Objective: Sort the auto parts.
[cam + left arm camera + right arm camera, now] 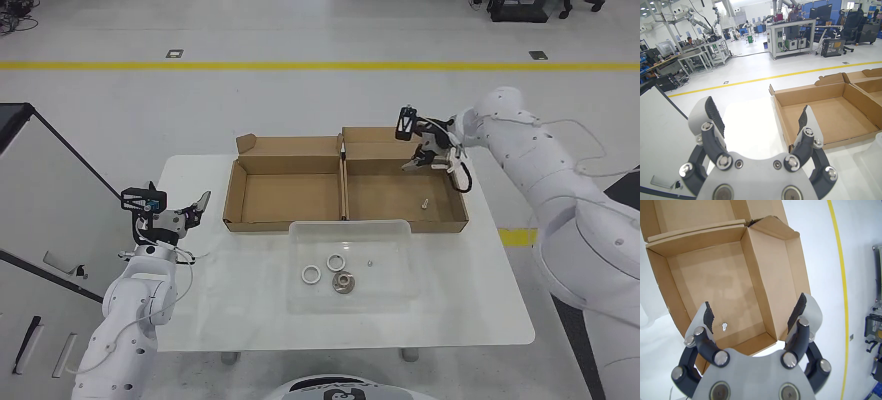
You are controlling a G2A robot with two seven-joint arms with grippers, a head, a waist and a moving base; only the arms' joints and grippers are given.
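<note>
A clear plastic tray [300,232] at the table's front centre holds two white rings [312,274] [336,263], a metal disc part [344,284] and a small bolt [371,264]. Behind it stand two open cardboard boxes: the left box [232,190] [857,94] holds nothing, the right box [460,200] [753,256] has one silver bolt [424,202] [724,326] on its floor. My right gripper [419,158] [755,311] is open above the right box's far right corner. At the table's left edge my left gripper [192,208] [761,115] stays open, holding nothing.
The white table [480,300] has bare surface left of the boxes and to the right of the tray. A slanted white panel with a dark frame [60,200] stands off the table's left side. A yellow floor line [300,66] runs behind.
</note>
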